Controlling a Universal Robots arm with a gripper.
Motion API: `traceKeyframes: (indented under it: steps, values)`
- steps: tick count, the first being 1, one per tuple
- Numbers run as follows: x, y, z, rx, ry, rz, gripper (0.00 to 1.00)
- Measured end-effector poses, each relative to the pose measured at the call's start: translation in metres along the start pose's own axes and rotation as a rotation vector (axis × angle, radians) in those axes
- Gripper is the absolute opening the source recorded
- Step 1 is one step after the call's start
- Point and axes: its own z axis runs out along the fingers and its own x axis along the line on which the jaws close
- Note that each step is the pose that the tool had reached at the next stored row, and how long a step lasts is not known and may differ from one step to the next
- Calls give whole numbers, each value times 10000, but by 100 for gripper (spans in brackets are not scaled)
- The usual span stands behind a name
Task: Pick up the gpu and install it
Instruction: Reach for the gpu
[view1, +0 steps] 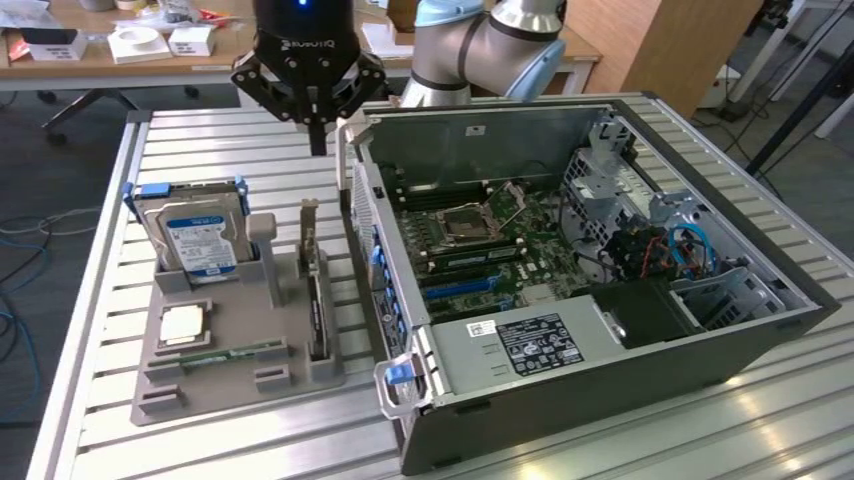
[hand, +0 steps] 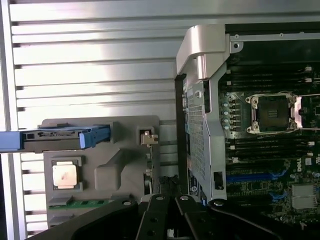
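oblique exterior, wrist seemingly overhead, both on the case (view1: 694, 375)

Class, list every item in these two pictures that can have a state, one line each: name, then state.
end effector: shut, empty, above the table beside the computer case.
gpu: standing on edge in the grey holder, not gripped.
hard drive: upright in the grey holder.
processor: lying flat in the grey holder.
memory stick: standing on edge in the grey holder.
computer case: side open, motherboard exposed.
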Motion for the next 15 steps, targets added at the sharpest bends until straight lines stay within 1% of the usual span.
traceKeyframes:
  steps: [8,15]
  values:
    - [99,-8,1,0,-1,-1,10]
    - [139,-11,2,-1,-1,-2,10]
